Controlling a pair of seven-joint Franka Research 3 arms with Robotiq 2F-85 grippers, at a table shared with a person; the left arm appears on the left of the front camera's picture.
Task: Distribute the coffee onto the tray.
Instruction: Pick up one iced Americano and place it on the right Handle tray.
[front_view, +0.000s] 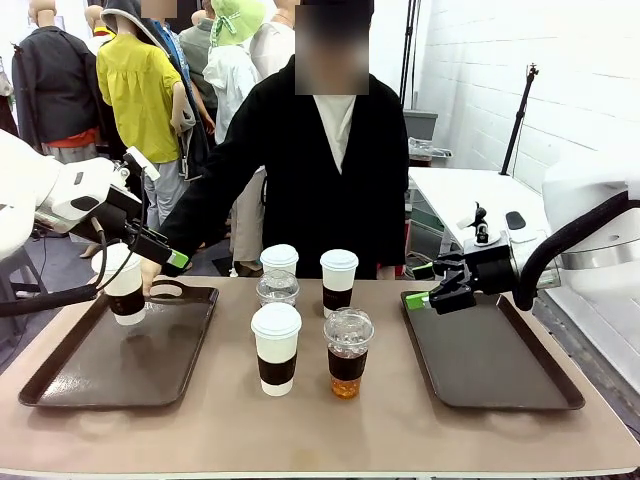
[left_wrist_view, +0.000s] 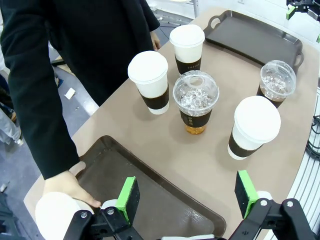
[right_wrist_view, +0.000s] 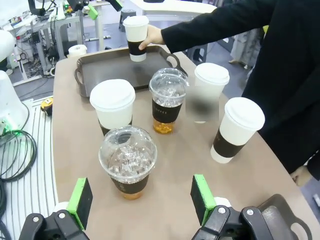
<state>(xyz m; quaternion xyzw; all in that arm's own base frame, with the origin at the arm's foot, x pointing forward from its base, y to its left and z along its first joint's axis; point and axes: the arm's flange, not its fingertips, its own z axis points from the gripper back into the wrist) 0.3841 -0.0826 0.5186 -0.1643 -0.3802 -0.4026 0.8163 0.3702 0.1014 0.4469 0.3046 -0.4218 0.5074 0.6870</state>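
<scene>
Tabletop (right_wrist_view: 70, 150): domed cup (right_wrist_view: 127, 162) before right tool (right_wrist_view: 141, 200).

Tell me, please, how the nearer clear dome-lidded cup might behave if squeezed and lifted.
The clear cup looks thin-walled, so it would probably flex when squeezed. Tall and narrow-based, it may tip if pushed high. Its dark band probably gives some grip.

A person's hand (front_view: 150, 284) holds a white paper cup (front_view: 124, 288) at the far end of the left tray (front_view: 100, 375), just beside the robot's left hand (front_view: 172, 258). On the table (front_view: 400, 430) between the trays stand a front white cup (front_view: 276, 350), a front clear cup (front_view: 347, 355), a rear clear cup (front_view: 277, 290) and two rear white cups (front_view: 338, 280). The robot's right hand (front_view: 425, 285), fingers apart, hovers over the right tray (front_view: 500, 370).
</scene>
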